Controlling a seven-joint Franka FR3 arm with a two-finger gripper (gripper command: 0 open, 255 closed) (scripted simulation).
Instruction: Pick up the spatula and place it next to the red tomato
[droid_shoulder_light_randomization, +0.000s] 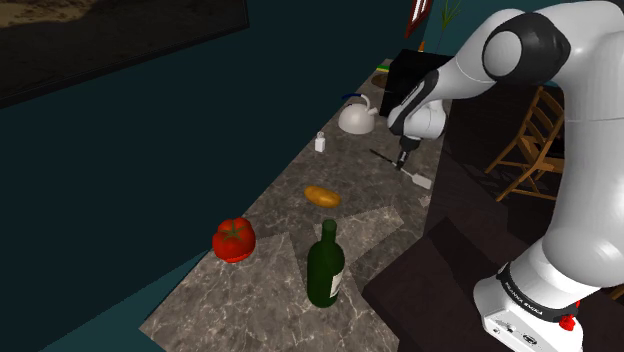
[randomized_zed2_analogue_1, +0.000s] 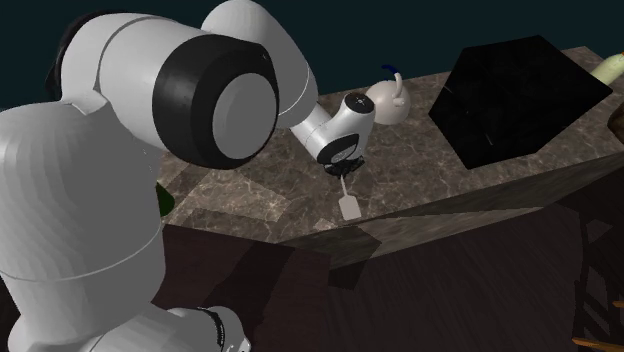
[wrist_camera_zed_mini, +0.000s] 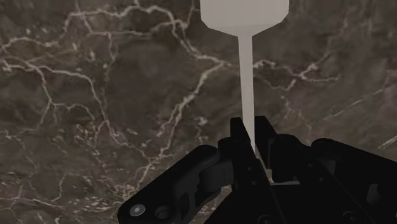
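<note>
Plainly the spatula is a light thing: a thin pale shaft ending in a broad flat blade. It is likely stiff enough not to sag, yet narrow and smooth enough to twist or slide in a pinch. The gripper has its two black fingers pressed onto the shaft about midway along the spatula. That looks like a fair hold, though some way from the blade it may let that end swing.

In the shoulder view the spatula lies near the counter's edge on the arm's side, just this side of the kettle. Whether it rests on the stone or hangs just off it, I cannot tell. The tomato sits well apart, toward that view's lower left.

Counted: one spatula, one tomato, one green bottle, one bread roll, one kettle, one small white shaker.
</note>
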